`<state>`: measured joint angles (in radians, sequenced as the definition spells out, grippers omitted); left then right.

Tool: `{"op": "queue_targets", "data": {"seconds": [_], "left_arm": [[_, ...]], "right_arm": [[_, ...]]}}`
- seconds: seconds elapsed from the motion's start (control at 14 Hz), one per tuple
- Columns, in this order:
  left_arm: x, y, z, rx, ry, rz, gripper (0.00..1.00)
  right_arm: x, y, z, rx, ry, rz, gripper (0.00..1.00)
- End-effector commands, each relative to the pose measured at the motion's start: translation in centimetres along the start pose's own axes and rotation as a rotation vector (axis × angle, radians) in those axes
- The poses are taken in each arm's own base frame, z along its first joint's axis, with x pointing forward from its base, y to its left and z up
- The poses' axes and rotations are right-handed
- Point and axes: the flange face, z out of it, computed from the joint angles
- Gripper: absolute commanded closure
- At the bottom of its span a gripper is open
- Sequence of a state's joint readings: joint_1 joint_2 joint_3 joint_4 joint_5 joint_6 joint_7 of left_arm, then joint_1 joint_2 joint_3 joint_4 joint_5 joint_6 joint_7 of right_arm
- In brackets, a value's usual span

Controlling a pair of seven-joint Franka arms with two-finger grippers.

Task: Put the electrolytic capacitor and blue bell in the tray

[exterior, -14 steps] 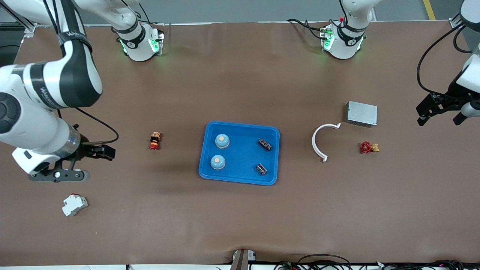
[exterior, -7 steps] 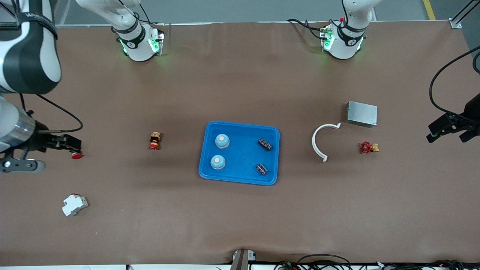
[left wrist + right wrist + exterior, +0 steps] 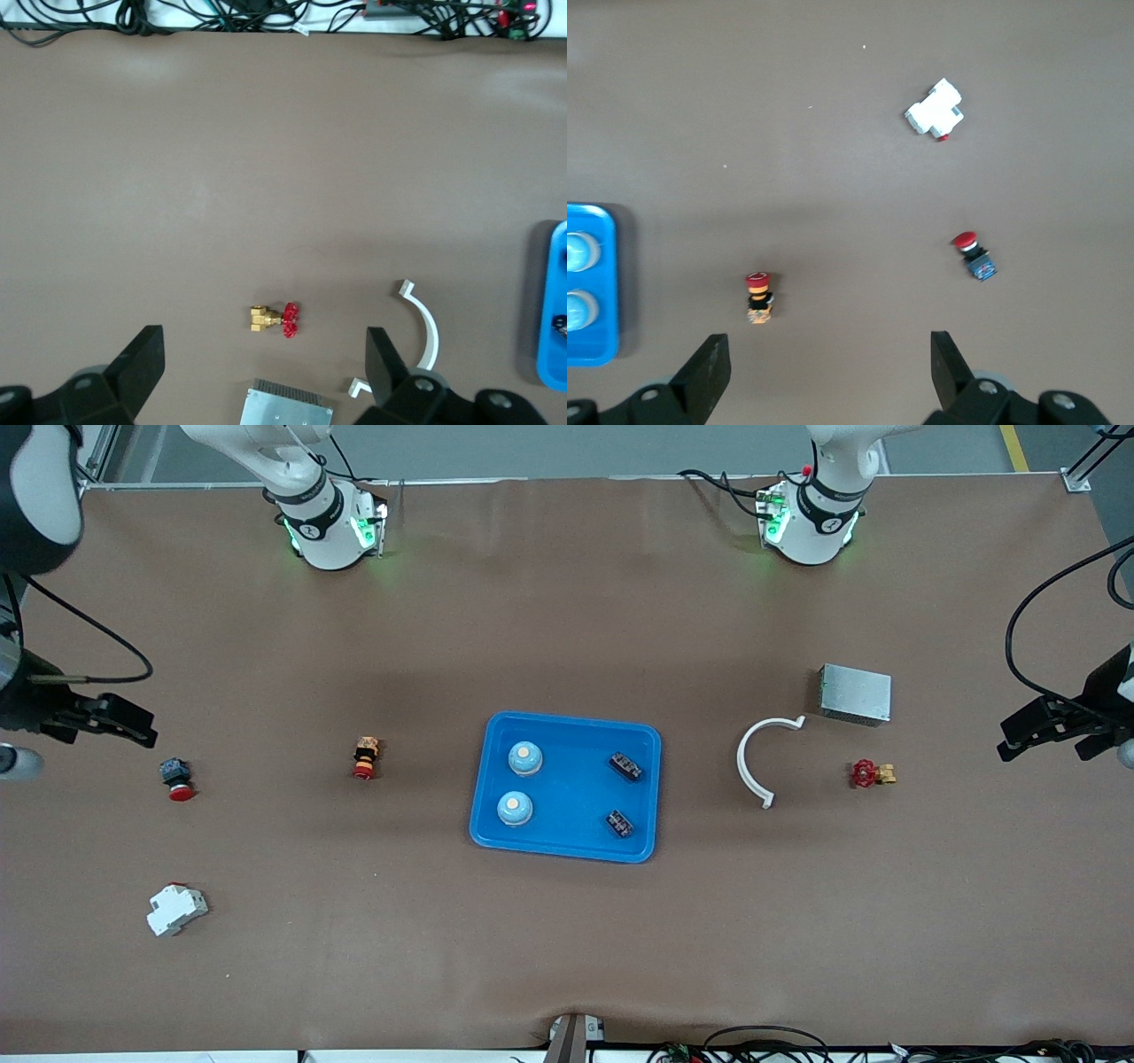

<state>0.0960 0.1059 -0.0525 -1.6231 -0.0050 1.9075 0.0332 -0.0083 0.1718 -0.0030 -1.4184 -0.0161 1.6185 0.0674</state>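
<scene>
Front view: the bright-blue tray (image 3: 567,786) sits mid-table. In it stand two blue bells (image 3: 524,758) toward the right arm's end and two dark electrolytic capacitors (image 3: 625,765) toward the left arm's end. The right gripper (image 3: 111,722) hangs empty over bare table at the right arm's end, fingers spread; a red-capped push button (image 3: 175,778) lies just beside its fingertips. The left gripper (image 3: 1054,731) hangs empty at the left arm's end, fingers apart, well clear of the red-handled brass valve (image 3: 872,773). No lettering on any part can be read.

Left wrist view: between the spread fingers (image 3: 142,361) lie the valve and a grey metal box (image 3: 285,405); the white curved clip (image 3: 420,336) is just beside one fingertip.

Right wrist view: between the open fingers (image 3: 946,357) lies a red-and-yellow button (image 3: 758,297); the white breaker (image 3: 935,109) lies well apart.
</scene>
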Motion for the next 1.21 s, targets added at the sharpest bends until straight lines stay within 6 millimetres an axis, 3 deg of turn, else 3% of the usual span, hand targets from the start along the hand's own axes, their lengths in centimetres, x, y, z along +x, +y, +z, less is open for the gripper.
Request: {"op": "queue_targets", "data": {"seconds": [0.0, 0.21, 0.71, 0.93, 1.14], "left_arm": [[-0.3, -0.2, -1.8, -0.005, -0.009, -0.03, 0.0], [-0.4, 0.0, -1.9, -0.015, -0.016, -0.031, 0.0], [-0.3, -0.4, -1.8, -0.028, -0.016, -0.036, 0.0], [-0.3, -0.1, -2.0, -0.027, -0.013, -0.032, 0.0], [-0.3, 0.0, -3.5, -0.03, 0.014, -0.03, 0.0]], "right_arm": [[-2.5, 2.0, -1.8, 0.037, 0.011, 0.032, 0.0], [-4.1, 3.6, -2.6, 0.089, 0.004, 0.07, 0.0], [-7.1, 4.4, -2.9, 0.077, -0.012, 0.062, 0.0], [-7.4, 4.3, -3.5, 0.033, -0.002, 0.001, 0.0], [-7.6, 4.3, -3.6, 0.032, -0.005, -0.001, 0.0]]}}
